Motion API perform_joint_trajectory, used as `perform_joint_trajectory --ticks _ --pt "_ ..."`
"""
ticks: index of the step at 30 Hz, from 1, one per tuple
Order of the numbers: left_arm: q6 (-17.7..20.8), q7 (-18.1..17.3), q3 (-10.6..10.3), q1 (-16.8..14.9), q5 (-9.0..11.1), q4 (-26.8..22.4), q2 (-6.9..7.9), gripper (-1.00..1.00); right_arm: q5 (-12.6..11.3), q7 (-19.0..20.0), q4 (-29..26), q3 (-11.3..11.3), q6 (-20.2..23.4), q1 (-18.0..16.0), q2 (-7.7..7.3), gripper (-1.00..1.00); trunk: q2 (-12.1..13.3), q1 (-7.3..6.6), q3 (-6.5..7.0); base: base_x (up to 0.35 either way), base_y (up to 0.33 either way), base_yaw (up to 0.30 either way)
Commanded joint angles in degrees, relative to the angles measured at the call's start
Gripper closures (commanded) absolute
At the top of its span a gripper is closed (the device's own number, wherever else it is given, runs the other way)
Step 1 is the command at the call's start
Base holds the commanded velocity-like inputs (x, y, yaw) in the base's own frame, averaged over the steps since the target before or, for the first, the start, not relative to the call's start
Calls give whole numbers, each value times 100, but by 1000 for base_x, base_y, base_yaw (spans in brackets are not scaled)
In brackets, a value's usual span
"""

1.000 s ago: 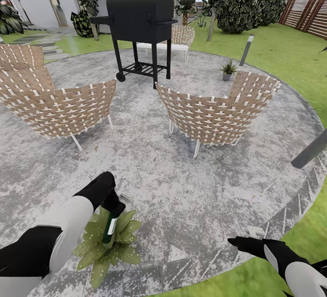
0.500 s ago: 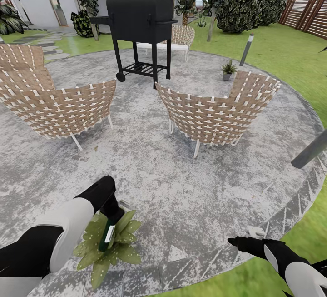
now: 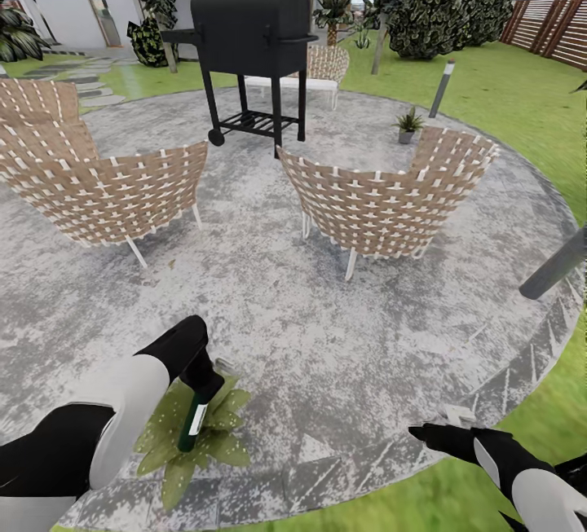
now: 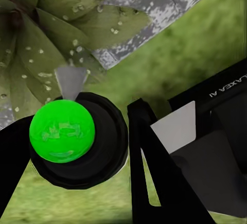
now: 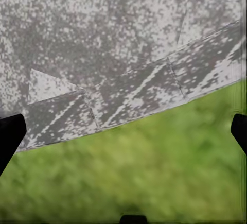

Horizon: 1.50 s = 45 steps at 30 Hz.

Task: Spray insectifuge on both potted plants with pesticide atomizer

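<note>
Head view: the left gripper (image 3: pixel 202 389) clasps the pesticide atomizer (image 3: pixel 194 420) — a small dark-green spray bottle with a pale label — tilted over the near potted plant (image 3: pixel 189 442), a rosette of broad light-green leaves at the round grey paved patio's (image 3: pixel 326 336) edge. In the left wrist view droplets speckle those leaves (image 4: pixel 62 38) beyond the atomizer's round dark head (image 4: pixel 77 139), which carries a green dot. A second small potted plant (image 3: pixel 408 125) stands well away, behind a woven wicker chair (image 3: pixel 387 202). The right gripper (image 3: pixel 432 437) hangs over the patio rim and lawn (image 5: pixel 154 167) — its fingers spread apart, holding nothing.

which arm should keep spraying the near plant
Left. Its gripper holds the atomizer right above the near plant; the right gripper is open, empty, off by the patio edge.
</note>
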Motion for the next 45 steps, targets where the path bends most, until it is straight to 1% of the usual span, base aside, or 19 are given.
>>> perform_joint_trajectory --ticks 1,6,9,27,37,43,45 --pt "24 -51 -29 -2 -35 -14 2 100 52 35 -10 -49 30 -2 4 -100 -2 -3 -4 -254 -182 0" --pt "24 -50 -24 -4 -27 -24 2 100 51 33 -10 -49 30 -2 5 -100 -2 -3 -4 -282 -92 0" --pt "24 -46 -20 -4 -26 -27 2 100 52 36 -10 -49 29 -2 3 -100 -2 -3 -4 -297 92 0" --pt "30 -52 -22 -4 -26 -36 7 100 50 36 -10 -49 28 -2 3 -100 -2 -3 -4 -243 211 0" --pt "26 -47 -23 -4 -35 -34 11 100 47 37 -10 -49 21 -2 1 -100 -2 -3 -4 -109 36 5" --pt "24 -44 -23 1 -35 -28 29 100 50 29 -10 -49 21 -2 3 -100 -2 -3 -4 -8 0 187" --pt "24 -44 -23 8 -35 -27 70 100 50 29 -10 -49 21 -2 2 -100 -2 -3 -4 -1 0 247"
